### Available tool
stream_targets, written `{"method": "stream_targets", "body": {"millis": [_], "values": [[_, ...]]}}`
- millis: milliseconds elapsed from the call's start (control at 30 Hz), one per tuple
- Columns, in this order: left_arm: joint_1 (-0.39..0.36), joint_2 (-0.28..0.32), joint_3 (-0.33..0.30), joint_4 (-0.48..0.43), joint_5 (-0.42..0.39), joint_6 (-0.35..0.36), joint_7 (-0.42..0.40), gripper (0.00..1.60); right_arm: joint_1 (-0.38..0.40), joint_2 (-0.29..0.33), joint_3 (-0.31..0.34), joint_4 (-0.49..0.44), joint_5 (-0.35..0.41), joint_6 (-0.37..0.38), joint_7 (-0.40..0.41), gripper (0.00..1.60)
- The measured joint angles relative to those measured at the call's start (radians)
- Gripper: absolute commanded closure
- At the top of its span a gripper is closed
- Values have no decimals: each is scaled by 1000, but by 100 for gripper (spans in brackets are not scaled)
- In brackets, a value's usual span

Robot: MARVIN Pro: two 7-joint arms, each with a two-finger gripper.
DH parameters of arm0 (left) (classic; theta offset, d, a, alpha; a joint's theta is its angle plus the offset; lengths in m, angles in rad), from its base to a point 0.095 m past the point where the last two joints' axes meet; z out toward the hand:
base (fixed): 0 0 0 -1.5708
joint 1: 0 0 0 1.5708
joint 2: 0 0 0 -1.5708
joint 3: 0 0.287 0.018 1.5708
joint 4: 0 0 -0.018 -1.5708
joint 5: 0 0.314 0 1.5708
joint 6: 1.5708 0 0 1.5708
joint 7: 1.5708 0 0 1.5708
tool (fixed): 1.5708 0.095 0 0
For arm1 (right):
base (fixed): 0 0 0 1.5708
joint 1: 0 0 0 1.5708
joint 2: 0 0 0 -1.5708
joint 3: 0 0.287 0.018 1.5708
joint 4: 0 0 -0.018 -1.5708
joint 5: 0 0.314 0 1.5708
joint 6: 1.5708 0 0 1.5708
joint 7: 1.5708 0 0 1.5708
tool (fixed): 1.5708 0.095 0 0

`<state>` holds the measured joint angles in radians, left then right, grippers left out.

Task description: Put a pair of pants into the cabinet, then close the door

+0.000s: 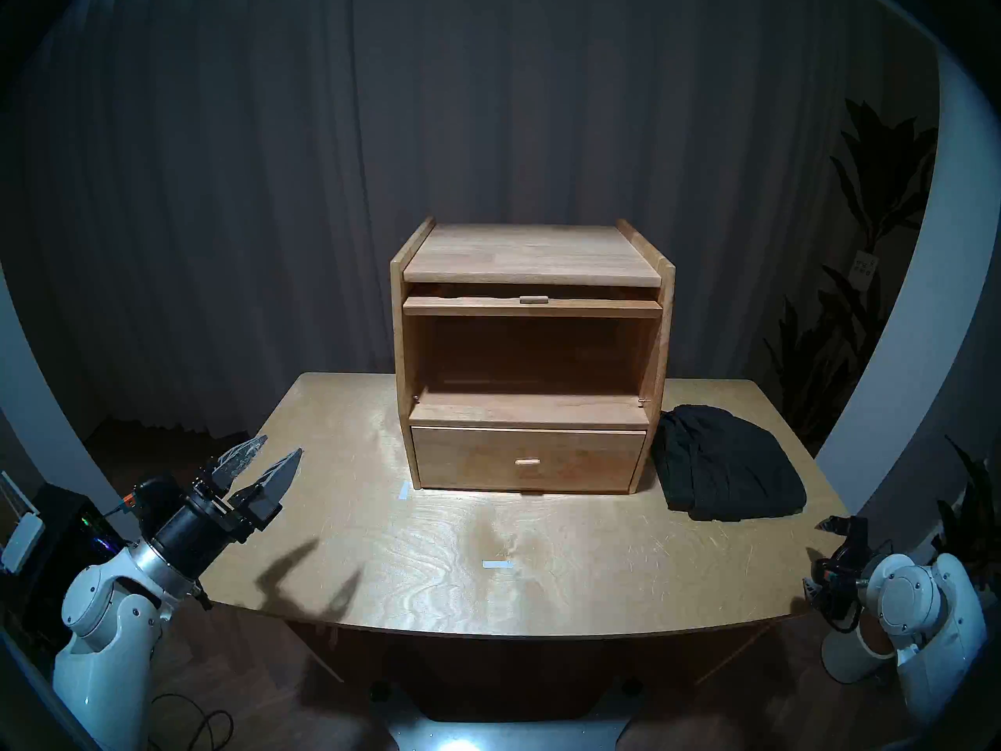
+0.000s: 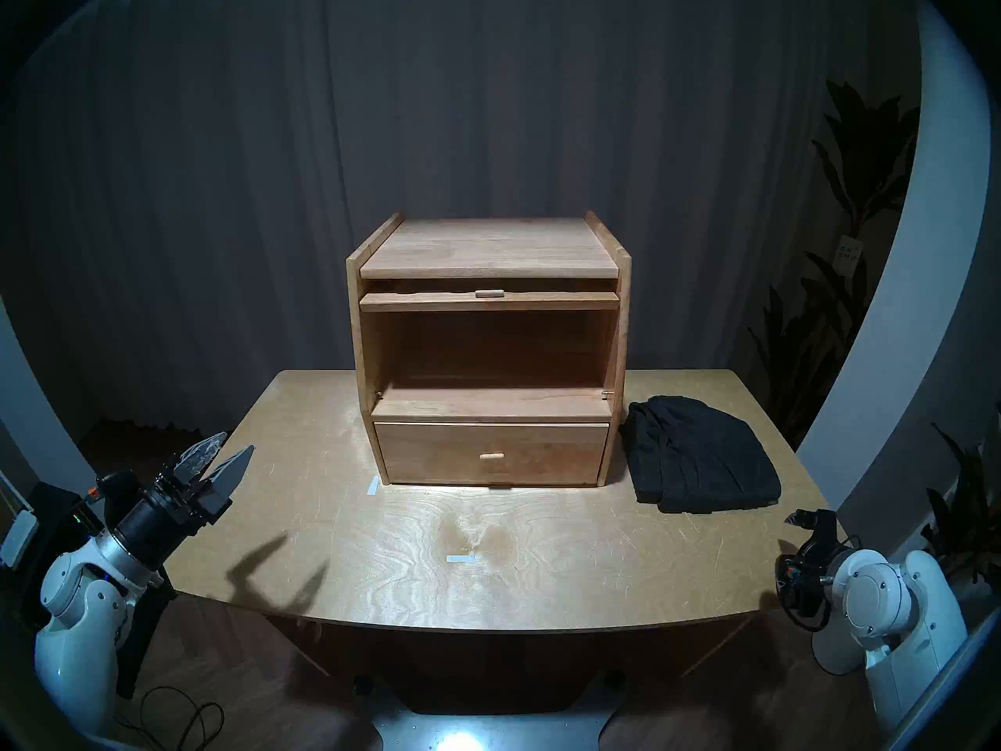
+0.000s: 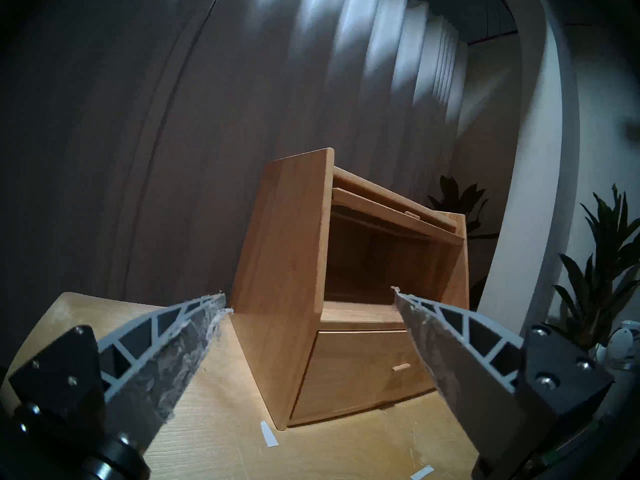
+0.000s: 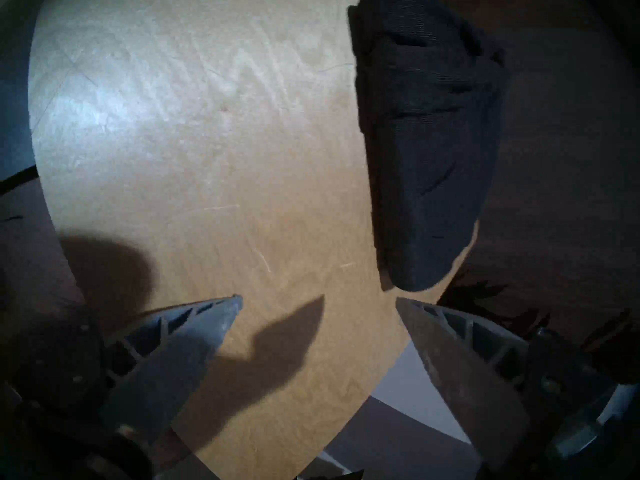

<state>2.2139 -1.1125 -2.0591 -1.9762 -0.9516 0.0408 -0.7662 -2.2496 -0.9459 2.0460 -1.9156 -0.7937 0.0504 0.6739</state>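
Lying folded, soft ribbed pants (image 1: 726,462) beside boxy wooden cabinet (image 1: 533,354).

Wooden table (image 1: 379,517), white tape strips (image 1: 497,564), dark curtain (image 1: 271,192), leafy plant (image 1: 866,202)

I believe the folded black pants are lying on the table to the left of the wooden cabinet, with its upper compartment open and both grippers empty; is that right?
Not quite: the pants lie on the table to the right of the cabinet, not the left, as the head view shows. The rest holds: the upper compartment is open, and the left gripper and right gripper are empty.
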Motion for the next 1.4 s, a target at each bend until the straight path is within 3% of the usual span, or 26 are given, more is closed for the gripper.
{"method": "stream_targets", "body": {"millis": [467, 667, 967, 1333, 1367, 1400], "values": [[-7, 29, -22, 43, -81, 63, -115, 0, 186, 165, -213, 61, -75, -54, 50, 0], [-11, 39, -27, 60, -106, 85, -154, 0, 257, 200, -286, 94, -88, -64, 46, 0], [-18, 53, -32, 81, -136, 114, -202, 0, 367, 195, -382, 164, -102, -65, -19, 0], [-27, 66, -35, 104, -162, 143, -250, 0, 521, 108, -472, 315, -112, -19, -151, 0], [-27, 67, -35, 105, -164, 145, -253, 0, 532, 101, -478, 327, -114, -15, -159, 84], [-28, 68, -35, 107, -166, 147, -257, 0, 547, 93, -486, 340, -115, -10, -167, 157]]}}
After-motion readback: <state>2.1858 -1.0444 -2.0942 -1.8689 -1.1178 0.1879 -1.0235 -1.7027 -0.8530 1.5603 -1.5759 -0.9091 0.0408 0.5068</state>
